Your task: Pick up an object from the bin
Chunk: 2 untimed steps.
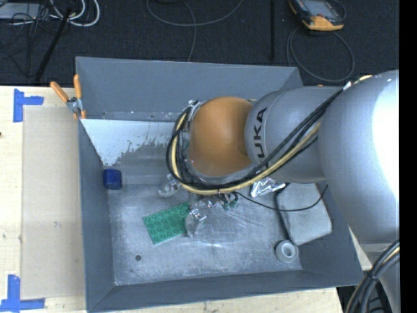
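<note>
My gripper (pixel 194 218) reaches down below the arm's orange cover, near the middle of the bin. Its metal tip sits at the right edge of a flat green studded plate (pixel 165 224) lying on the bin floor. I cannot tell whether it touches the plate. A small crumpled piece of silver foil (pixel 265 188) lies just right of the gripper, partly under the arm.
A small blue block (pixel 112 178) sits by the left wall. A grey slab (pixel 304 219) lies at the right, with a small grey ring (pixel 285 250) in front of it. The arm and its cables hide the bin's middle and back right.
</note>
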Available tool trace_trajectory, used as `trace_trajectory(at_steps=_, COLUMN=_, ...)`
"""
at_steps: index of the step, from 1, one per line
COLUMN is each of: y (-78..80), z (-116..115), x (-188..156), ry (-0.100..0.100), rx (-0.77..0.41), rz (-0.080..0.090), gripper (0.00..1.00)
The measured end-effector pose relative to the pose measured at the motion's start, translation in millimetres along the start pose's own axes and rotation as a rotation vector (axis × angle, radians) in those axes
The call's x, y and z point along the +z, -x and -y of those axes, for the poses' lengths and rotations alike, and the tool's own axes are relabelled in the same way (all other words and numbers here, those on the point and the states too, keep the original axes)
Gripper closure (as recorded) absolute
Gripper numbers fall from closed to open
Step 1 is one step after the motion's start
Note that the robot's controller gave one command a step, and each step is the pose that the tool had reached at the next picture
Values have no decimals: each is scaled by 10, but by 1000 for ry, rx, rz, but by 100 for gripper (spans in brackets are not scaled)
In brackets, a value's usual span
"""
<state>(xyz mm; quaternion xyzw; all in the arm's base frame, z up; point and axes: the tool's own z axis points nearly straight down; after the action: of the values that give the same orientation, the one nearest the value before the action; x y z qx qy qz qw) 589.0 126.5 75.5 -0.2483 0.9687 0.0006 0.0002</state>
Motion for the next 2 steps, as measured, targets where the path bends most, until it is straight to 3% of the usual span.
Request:
trace_trajectory(at_steps=1, y=19, z=3, x=-22, ry=-1, rx=2, rz=6, gripper=100)
trace_trajectory(at_steps=2, y=41, z=0, x=-729, ry=-3, rx=6, rz=7, gripper=100)
